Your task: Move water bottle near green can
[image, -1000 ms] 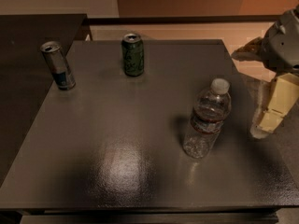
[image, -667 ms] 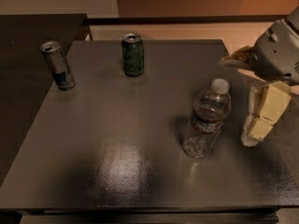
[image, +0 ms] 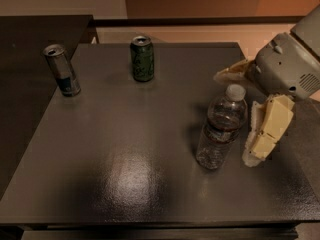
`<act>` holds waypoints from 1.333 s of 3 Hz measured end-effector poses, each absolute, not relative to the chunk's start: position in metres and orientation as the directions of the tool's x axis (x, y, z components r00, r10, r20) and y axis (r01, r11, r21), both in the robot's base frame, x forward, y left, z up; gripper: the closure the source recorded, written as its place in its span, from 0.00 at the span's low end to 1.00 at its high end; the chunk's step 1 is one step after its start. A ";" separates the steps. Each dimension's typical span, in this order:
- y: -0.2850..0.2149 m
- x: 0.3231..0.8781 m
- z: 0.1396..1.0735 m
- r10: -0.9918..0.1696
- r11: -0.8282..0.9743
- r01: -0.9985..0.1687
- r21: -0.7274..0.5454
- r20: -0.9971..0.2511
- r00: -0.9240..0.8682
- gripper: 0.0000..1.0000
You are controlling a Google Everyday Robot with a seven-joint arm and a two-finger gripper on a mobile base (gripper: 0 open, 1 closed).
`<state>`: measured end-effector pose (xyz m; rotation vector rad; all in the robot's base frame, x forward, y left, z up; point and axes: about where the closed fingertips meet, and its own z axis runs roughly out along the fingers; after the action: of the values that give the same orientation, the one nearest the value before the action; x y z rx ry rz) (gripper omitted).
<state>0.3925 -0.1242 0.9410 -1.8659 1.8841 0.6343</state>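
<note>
The water bottle [image: 220, 129], clear ribbed plastic with a white cap, stands upright on the right part of the dark table [image: 125, 154]. The green can [image: 142, 58] stands upright near the table's far edge, well to the bottle's left and behind it. My gripper [image: 235, 116] is at the right, open, its cream fingers spread. One finger [image: 265, 131] is close beside the bottle's right side. The other finger [image: 231, 72] is just behind the cap. The bottle is not gripped.
A slimmer silver and blue can [image: 61, 70] stands at the table's far left. A lower dark surface [image: 30, 39] lies to the left of the table. The table's right edge runs under my gripper's grey body [image: 287, 69].
My gripper has moved left, closing in on the water bottle from the right. The bottle and both cans have not moved.
</note>
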 end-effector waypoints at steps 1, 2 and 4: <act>-0.115 0.387 0.944 -0.788 -0.022 -0.999 0.049 -0.615 -0.013 0.19; -0.110 0.387 0.946 -0.777 -0.028 -0.998 0.051 -0.630 -0.011 0.42; -0.099 0.404 0.964 -0.775 -0.007 -1.000 0.011 -0.632 -0.001 0.88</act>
<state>0.4035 -0.0986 0.9637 -1.8331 1.8275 0.6634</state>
